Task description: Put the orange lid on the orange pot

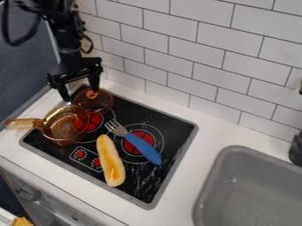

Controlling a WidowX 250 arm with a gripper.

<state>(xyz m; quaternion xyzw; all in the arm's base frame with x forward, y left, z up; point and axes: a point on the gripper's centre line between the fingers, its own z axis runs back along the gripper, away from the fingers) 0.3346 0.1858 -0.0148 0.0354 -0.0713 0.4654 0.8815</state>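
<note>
Under the tiled wall (194, 53) runs the white worktop (203, 137), with a grey sink (259, 163) set into it at the right. The stove (168, 126) sits to the left, and over its back left corner hangs the black arm (66, 48). Its pincer (79, 92) points down with the fingers spread apart, nothing clamped between them.

The pot (66, 128) stands by the stove's left edge, its handle (22, 124) sticking out past that edge over the worktop. The lid (100, 103) is at the stove's back left corner, just beside the pot on the wall side; from here I can't tell whether they touch.

Everything turns on that line, I'd say: the lid lies just below the pincer, and the pot lies from the lid toward the stove's front left corner. The knob (91, 94) is nearer one finger than the middle of the gap, so the pincer probably wants centring before it closes. Then it's lift and a short carry frontward, away from the wall, clearing the rim.
</note>
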